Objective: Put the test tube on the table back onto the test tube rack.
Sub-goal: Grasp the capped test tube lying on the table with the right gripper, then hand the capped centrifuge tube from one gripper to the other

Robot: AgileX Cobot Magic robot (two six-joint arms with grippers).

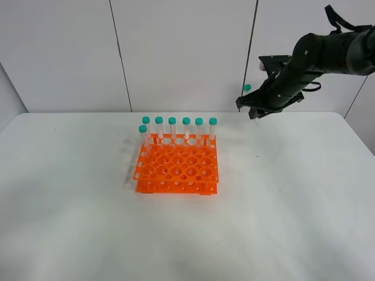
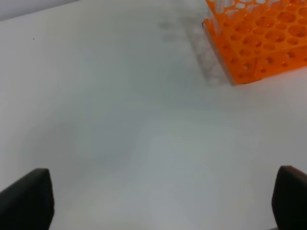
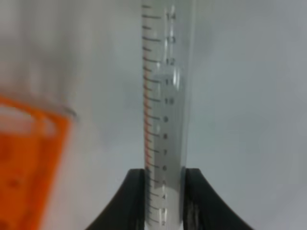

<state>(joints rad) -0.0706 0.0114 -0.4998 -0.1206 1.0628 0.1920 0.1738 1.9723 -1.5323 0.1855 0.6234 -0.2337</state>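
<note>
My right gripper (image 1: 254, 107) hangs above the far right of the white table (image 1: 88, 222), shut on a clear test tube whose teal cap (image 1: 247, 88) sticks up behind it. In the right wrist view the graduated test tube (image 3: 165, 96) is clamped between two black fingers (image 3: 135, 194). The orange test tube rack (image 1: 177, 167) stands mid-table, to the left of that gripper, with several teal-capped tubes (image 1: 186, 127) upright along its back row. My left gripper (image 2: 158, 201) is open over bare table, with the rack's corner (image 2: 259, 43) ahead of it. It is not in the exterior high view.
A white panelled wall (image 1: 181, 52) stands behind the table. The right arm (image 1: 328, 52) reaches in from the upper right. Bare tabletop lies in front of and on both sides of the rack.
</note>
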